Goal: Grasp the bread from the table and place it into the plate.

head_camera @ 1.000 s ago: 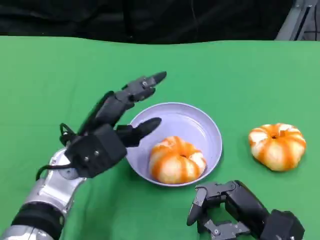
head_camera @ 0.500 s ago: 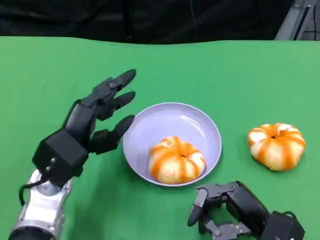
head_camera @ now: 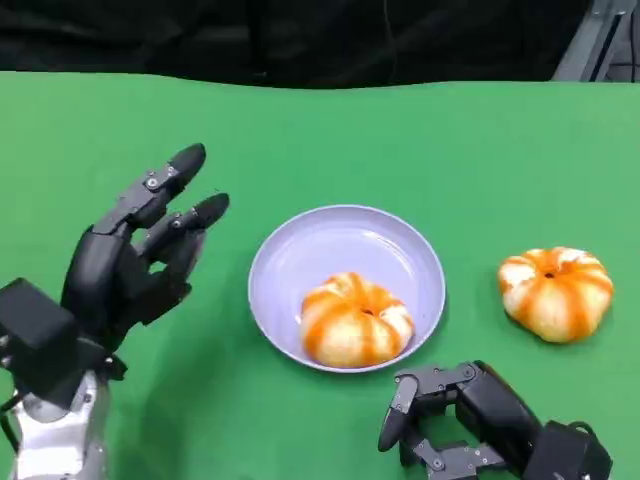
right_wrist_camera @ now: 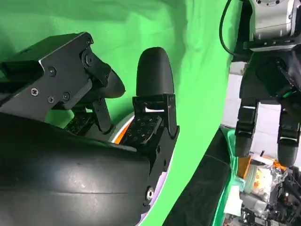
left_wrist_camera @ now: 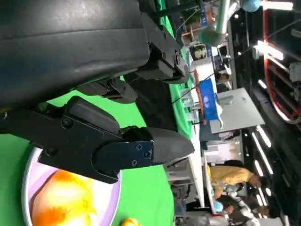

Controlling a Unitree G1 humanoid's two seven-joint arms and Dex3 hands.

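Seen from the head camera on a green table (head_camera: 420, 140): a round, pumpkin-shaped bread (head_camera: 355, 320), glossy, pale cream with orange stripes running down from a dimpled centre, lying inside the lavender plate (head_camera: 340, 232) against its near rim. Visible too in the left wrist view, as a blurred orange-and-cream lump (left_wrist_camera: 63, 200) within the plate's pale rim (left_wrist_camera: 115, 188). Well apart to the plate's right, resting directly on the cloth, a second bread (head_camera: 556, 291) of the same striped, lobed shape.

Raised to the left of the plate and clear of it, the left hand (head_camera: 120, 265), released, fingers (head_camera: 165, 180) spread and pointing up and away, nothing between them. Low at the near edge, just in front of the plate, the right hand (head_camera: 470, 420), fingers curled inward, grasping nothing. From the right wrist camera, that hand's fingertips (right_wrist_camera: 154, 70) bent over green cloth, a sliver of orange and pale plate rim showing beneath them. Beyond the table's far edge, a dark backdrop (head_camera: 300, 40).
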